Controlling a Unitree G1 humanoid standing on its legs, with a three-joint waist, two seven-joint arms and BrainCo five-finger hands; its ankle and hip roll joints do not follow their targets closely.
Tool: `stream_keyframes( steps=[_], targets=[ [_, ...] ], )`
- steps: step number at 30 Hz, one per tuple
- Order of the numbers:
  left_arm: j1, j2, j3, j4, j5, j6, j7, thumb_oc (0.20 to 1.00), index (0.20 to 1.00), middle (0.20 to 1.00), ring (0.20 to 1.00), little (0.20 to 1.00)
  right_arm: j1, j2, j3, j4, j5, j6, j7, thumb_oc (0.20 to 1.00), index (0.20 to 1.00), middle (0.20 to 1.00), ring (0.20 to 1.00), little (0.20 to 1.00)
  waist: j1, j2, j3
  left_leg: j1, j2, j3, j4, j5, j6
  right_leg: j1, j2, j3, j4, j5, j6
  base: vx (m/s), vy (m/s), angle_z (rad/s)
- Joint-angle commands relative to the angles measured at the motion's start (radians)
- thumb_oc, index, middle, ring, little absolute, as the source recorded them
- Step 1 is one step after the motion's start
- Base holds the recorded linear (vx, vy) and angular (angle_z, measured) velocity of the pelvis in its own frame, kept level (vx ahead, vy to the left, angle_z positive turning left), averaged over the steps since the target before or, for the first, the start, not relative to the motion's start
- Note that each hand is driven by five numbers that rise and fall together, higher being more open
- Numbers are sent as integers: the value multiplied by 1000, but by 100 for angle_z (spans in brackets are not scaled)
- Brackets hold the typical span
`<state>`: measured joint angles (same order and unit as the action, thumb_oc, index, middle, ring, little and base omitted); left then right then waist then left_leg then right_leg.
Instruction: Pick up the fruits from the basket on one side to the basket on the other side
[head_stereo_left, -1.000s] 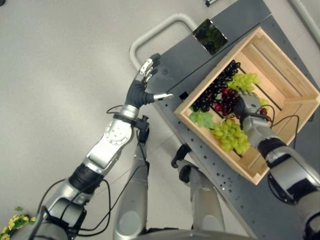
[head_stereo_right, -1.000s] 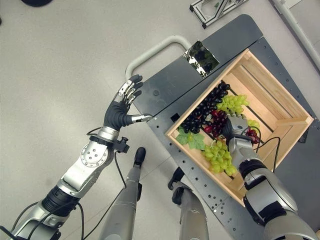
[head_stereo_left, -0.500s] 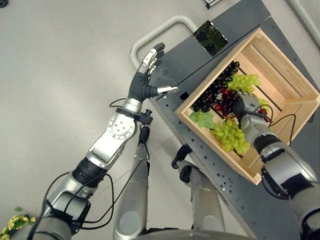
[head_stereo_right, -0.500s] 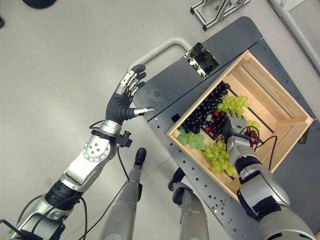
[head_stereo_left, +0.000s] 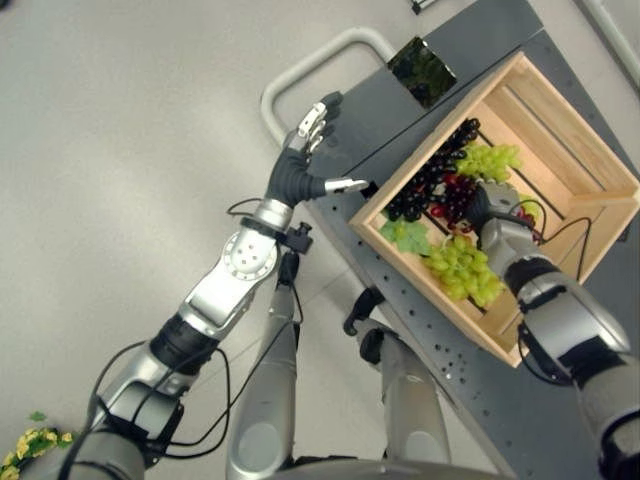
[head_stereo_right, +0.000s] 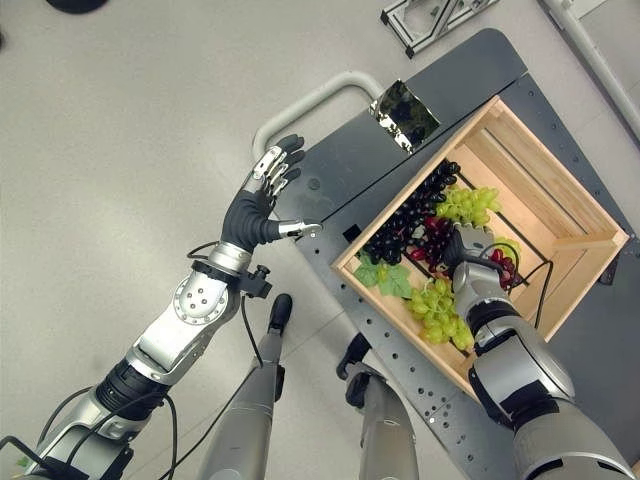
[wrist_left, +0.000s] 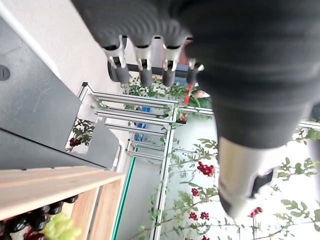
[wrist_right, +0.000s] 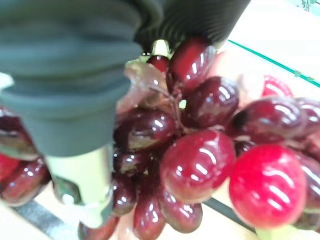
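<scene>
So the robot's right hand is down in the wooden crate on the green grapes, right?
Not quite: the right hand is in the crate, but on the red grapes, as the right wrist view shows. The green grapes lie beside it.

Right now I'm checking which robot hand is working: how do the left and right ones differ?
The left robot hand hangs with straight, spread fingers over the grey table edge, outside the wooden crate, touching no fruit. The right robot hand reaches inside the crate and sits down on the red grapes, with its fingers hidden among them. Both wear dark ribbed covers.
</scene>
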<state>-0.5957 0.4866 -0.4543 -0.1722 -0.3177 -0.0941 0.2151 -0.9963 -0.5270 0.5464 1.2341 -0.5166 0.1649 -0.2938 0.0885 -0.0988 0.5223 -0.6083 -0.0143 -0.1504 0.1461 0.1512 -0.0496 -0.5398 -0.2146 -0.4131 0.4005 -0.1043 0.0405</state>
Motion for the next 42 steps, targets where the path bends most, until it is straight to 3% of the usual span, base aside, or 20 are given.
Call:
stream_keyframes(
  steps=[1,14,23,25,28,42],
  targets=[
    [-58,-40,16,-104,68,-26,-18,1000,1000,1000,1000,1000,77,48,53,100,79,8,138,1000,1000,1000,1000,1000,-13,47,-2,-4,3,83,120,-166,22,-16,-11,37,-198,168,71,0,0,0],
    [-69,-40,21,-107,75,-13,-34,1000,1000,1000,1000,1000,97,77,46,123,101,12,180,1000,1000,1000,1000,1000,-14,52,-2,-14,0,85,124,-167,22,-27,-16,38,-192,171,72,0,0,0],
    [-81,-47,15,-116,49,-20,-24,1000,1000,1000,1000,1000,56,73,44,146,69,34,141,1000,1000,1000,1000,1000,3,82,-2,-74,-10,84,124,-153,25,-92,-24,36,-174,172,71,5,0,0],
    [-73,-55,14,-115,53,-17,-18,1000,1000,1000,1000,1000,62,67,47,142,60,36,134,1000,1000,1000,1000,1000,9,93,-2,-62,-6,74,132,-183,20,-87,-18,49,-153,138,81,71,-9,4],
    [-68,-61,15,-112,63,-12,-6,1000,1000,1000,1000,1000,56,56,45,120,68,36,111,1000,1000,1000,1000,1000,9,99,-2,-94,-9,72,146,-187,20,-120,-20,45,-131,129,79,1,5,1],
    [-71,-55,48,-110,88,-12,29,1000,1000,1000,1000,1000,25,24,75,76,86,25,123,1000,1000,1000,1000,1000,-12,91,-2,-196,-14,73,206,-203,18,-218,-28,51,-63,105,74,0,2,5]
  ],
)
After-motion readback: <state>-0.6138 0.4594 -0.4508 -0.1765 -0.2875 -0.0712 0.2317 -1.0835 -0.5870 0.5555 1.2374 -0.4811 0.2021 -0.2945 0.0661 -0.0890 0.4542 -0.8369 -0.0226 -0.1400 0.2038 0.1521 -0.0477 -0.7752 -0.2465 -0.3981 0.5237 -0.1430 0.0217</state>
